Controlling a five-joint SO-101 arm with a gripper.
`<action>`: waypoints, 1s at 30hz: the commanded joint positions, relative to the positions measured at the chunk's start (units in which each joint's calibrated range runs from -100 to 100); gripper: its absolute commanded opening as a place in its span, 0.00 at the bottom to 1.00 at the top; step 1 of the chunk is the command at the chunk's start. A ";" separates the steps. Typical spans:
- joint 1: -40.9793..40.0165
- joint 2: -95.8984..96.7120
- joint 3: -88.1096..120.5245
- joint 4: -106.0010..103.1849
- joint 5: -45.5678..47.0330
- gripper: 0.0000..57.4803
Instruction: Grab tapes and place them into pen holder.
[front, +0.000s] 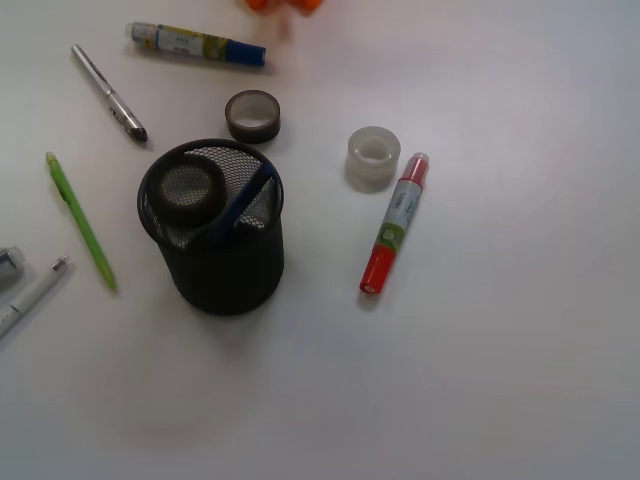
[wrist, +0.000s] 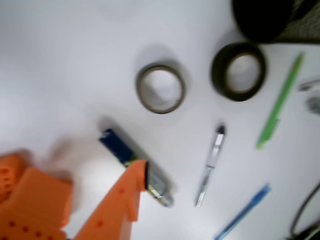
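We judge the step in hand to be the reach for the next roll, and the nearest candidate is the dark brown-grey ring of tape (front: 253, 116) lying flat on the white worktop (front: 500, 380), just beyond the black wire-mesh pen holder (front: 225, 270). The translucent whitish tape roll (front: 373, 157) sits further to the side, close to but not touching the end of the red-capped marker (front: 395, 222) opposite its cap. One more dark tape ring (front: 190, 190) appears to lie in the holder's mouth beside a blue pen (front: 240, 205). The orange hand (wrist: 75, 167) hovers apart from every roll. In the blurred wrist view its jaws look spread and hold nothing. Directly under it lies the blue-and-yellow glue stick (wrist: 135, 167), so we should carry the hand past that before lowering. We advise coming straight down with one jaw inside the ring's hole and the other outside its wall, then pinching the wall. That keeps the roll from skidding on the smooth surface. On the lift we should rise above the holder's solid rim, centre over the free part of the opening, and release low.
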 joint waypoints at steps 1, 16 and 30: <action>-4.80 5.16 -2.14 2.28 -8.40 0.78; -0.01 17.31 14.71 -23.01 -11.23 0.67; 1.41 29.21 12.35 -30.88 -10.89 0.66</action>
